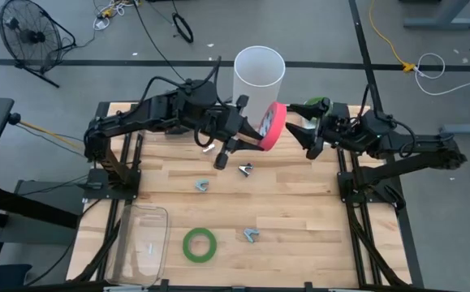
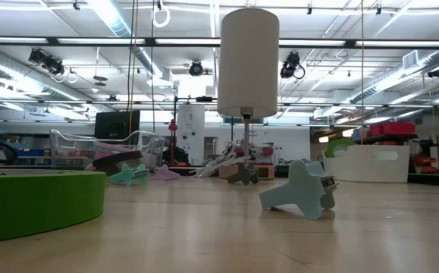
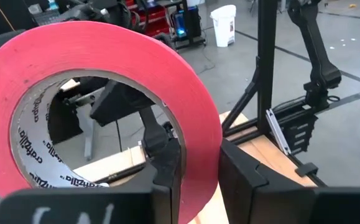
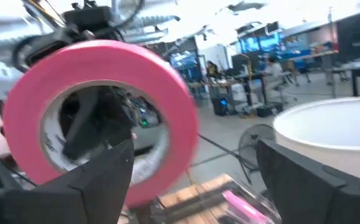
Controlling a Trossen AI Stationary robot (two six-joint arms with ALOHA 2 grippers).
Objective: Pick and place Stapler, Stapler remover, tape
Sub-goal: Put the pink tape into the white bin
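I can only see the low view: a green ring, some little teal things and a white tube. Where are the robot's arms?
Observer: Both meet in the air beside the white tube, near the table's far edge, above what your view takes in.
Operator: Are they holding anything?
Observer: The left pincer is shut on the wall of a red tape ring, held upright.
Operator: And the other one?
Observer: The right pincer faces that ring, wide open, gripping nothing.
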